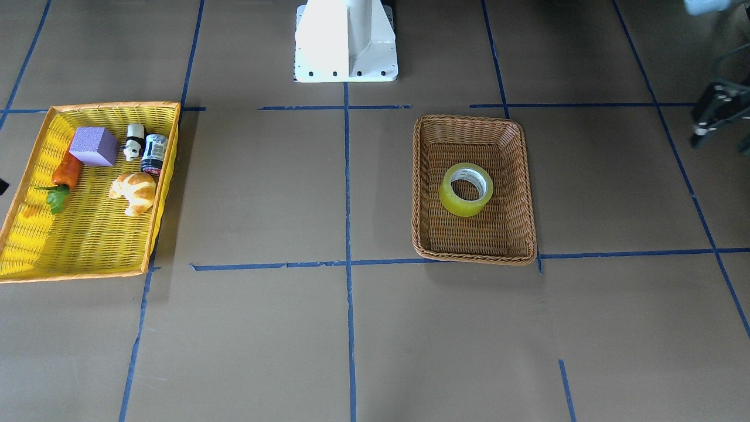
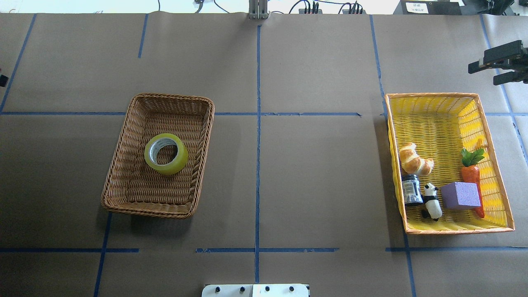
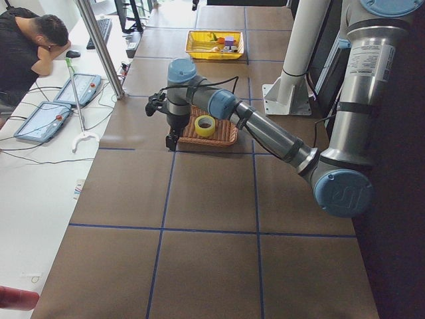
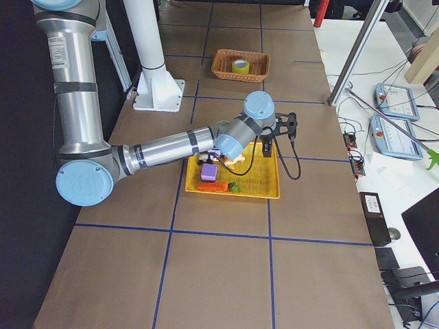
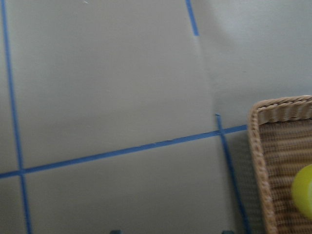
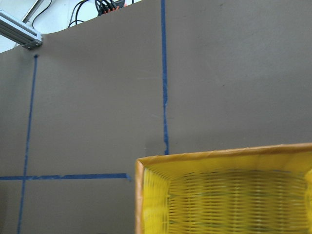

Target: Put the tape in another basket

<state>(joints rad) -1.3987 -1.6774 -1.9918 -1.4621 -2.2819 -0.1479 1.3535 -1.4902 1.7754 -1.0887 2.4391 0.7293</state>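
The tape (image 1: 466, 189), a yellow roll with a white-grey core, lies flat in the middle of the brown wicker basket (image 1: 420, 193). Both also show in the overhead view, the tape (image 2: 166, 153) inside the basket (image 2: 119, 165). My left gripper (image 1: 718, 126) hangs empty beyond the basket's outer side, apart from it. Its wrist view shows the basket's corner (image 5: 273, 146), a sliver of the tape (image 5: 303, 197) and two fingertips wide apart at the bottom edge. My right gripper (image 2: 484, 73) is open and empty above the table past the far corner of the yellow basket (image 2: 449, 95).
The yellow, orange-rimmed basket (image 1: 94, 269) holds a purple block (image 1: 94, 146), a carrot (image 1: 66, 173), a croissant (image 1: 135, 190), a dark jar (image 1: 154, 153) and a panda figure (image 1: 134, 141). Its far half is bare. The robot's white base (image 1: 345, 41) stands between the baskets.
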